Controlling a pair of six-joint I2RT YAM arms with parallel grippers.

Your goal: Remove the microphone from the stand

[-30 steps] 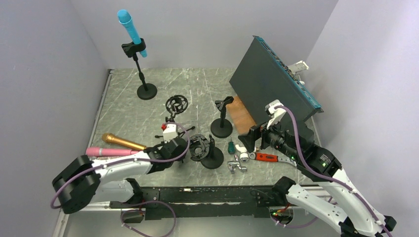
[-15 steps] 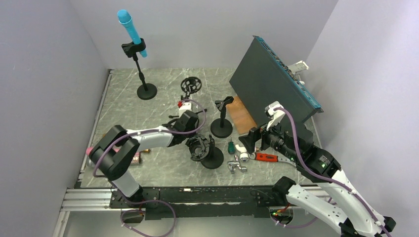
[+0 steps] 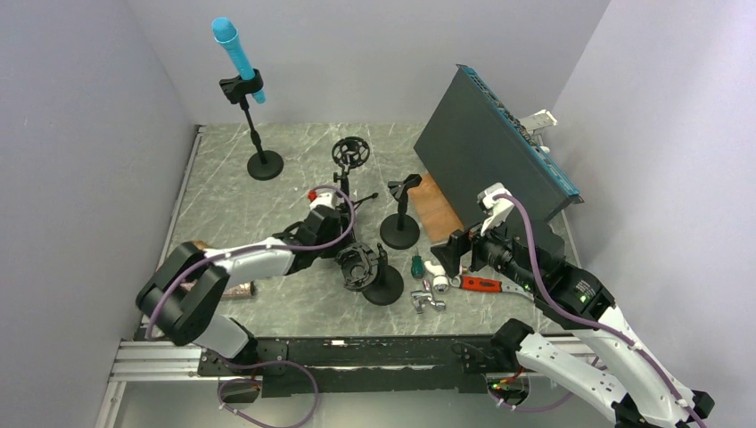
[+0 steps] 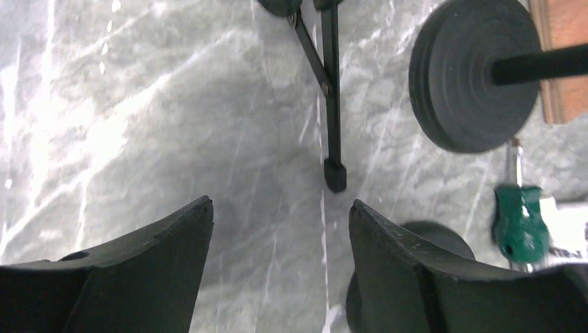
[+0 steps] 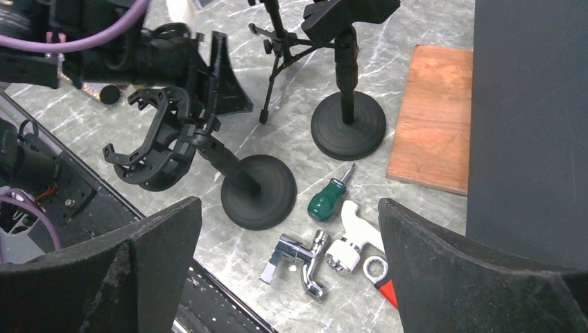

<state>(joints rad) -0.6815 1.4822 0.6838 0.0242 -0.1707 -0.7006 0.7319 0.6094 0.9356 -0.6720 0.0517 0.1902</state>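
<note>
Quick status for you: the blue mic point(image 3: 235, 46) sits in the clip of the tall stand point(image 3: 254, 134) at the back-left corner of the table point(image 3: 223, 205), tilted w/ the head up and to the left. Neither arm is anywhere near it.

Your left gripper point(image 4: 277, 208) is spread, nothing btwn the fingers, just bare marble under it. It's hovering mid-table beside a leg of the little tripod stand point(image 3: 349, 156) w/ the round shock mount on top. The empty clip stand point(image 3: 400, 227) w/ the round base is just to its right.

Your right gripper point(image 5: 288, 202) is wide open too, holding nothing. It hangs over the right side above the tool clutter: green screwdriver point(image 5: 326, 201), chrome fitting point(image 5: 298, 267), and another shock-mount stand point(image 5: 222, 163) w/ its pole leaning over its base. Wood board point(image 5: 430, 118) lies flat next to the big dark panel point(image 3: 490, 147), which stands tilted on the right.
</note>
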